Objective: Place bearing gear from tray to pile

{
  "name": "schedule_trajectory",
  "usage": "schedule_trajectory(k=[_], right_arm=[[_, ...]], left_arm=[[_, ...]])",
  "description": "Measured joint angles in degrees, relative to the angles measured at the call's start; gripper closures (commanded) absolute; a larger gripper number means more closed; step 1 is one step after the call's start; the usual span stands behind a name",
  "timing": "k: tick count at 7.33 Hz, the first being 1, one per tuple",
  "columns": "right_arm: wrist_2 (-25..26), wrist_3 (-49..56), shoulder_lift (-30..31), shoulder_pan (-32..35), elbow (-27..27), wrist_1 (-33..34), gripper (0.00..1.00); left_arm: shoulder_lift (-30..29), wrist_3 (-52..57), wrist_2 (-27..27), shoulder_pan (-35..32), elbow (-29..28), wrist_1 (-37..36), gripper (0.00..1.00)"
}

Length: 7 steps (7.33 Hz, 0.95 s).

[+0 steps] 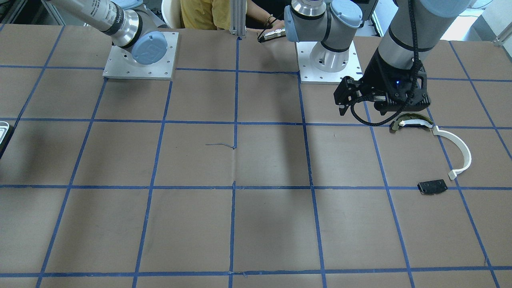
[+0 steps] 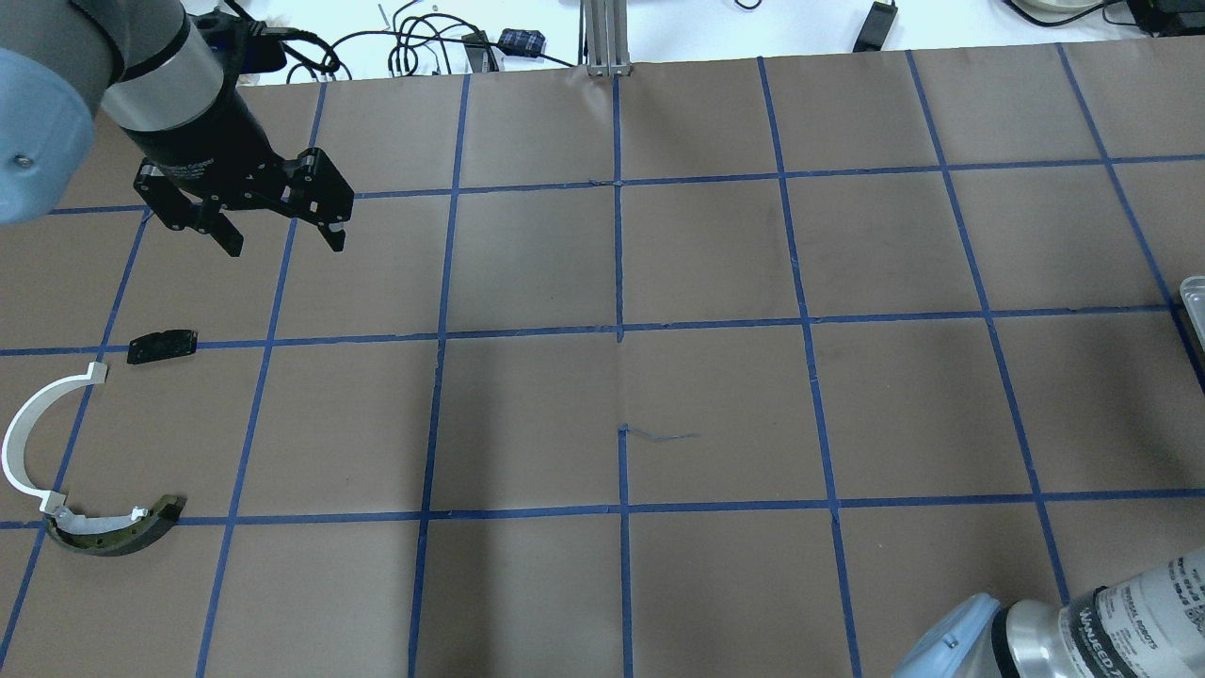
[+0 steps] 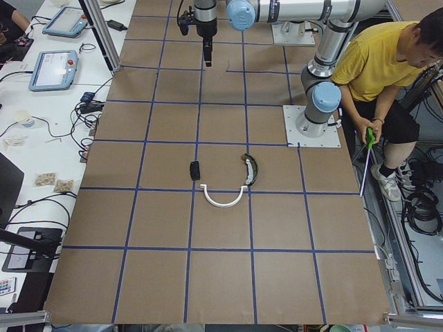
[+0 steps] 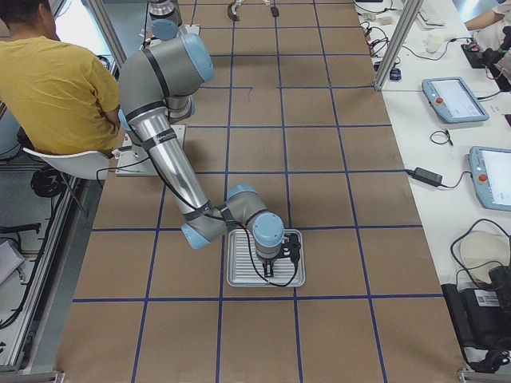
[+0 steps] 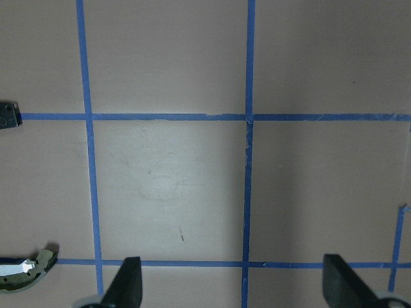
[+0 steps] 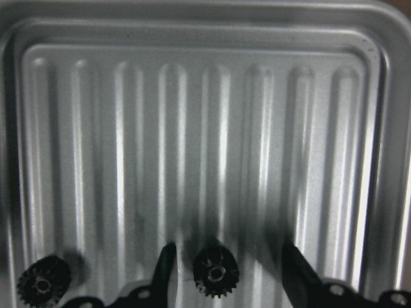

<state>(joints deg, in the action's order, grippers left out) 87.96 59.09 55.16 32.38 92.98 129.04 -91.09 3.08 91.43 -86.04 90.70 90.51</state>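
1. While the right gripper [image 6: 227, 253] hangs low over the tray [image 6: 205, 25], its jaws stand apart and straddle the bearing gear [image 6: 216, 273]. The gear lies flat on the ridged floor, and nothing is clamped yet.
2. The gear sits nearer one finger than the other, so closing may shove it sideways first. On those ribs it could tip or skid out of reach.
3. I cannot tell how close the tips are to the floor. If they are too high, they may shut above so flat a part and come up empty.
4. A second gear [image 6: 42, 282] lies well apart near the tray's corner and is unlikely to interfere.
5. The pile is a white arc strip [image 2: 19, 443], a dark olive-tipped piece [image 2: 118, 537] and a black plate [image 2: 163, 346]. It lies at the far end of the tabletop [image 2: 715, 405], and a weak pinch on the teeth could drop the gear on that long carry.
6. The left gripper [image 2: 282, 245] hovers near the plate with its jaws apart and empty. An arm reaching in could strike it or scatter the parts.
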Motion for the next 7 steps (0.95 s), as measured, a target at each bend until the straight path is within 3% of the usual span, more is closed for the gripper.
schedule_trajectory(k=[2,5,7], right_arm=[[0.0,0.1,-0.1,0.1,-0.2,-0.5,0.89],[0.1,-0.2,1.6,1.4,-0.7,-1.0,0.92],[-1.9,-6.3,7.6,8.7,-0.4,-2.9,0.91]], left_arm=[[0.0,0.0,0.0,0.1,0.0,0.0,0.0],[0.0,0.0,0.1,0.2,0.0,0.0,0.0],[0.0,0.0,0.1,0.3,0.0,0.1,0.0]])
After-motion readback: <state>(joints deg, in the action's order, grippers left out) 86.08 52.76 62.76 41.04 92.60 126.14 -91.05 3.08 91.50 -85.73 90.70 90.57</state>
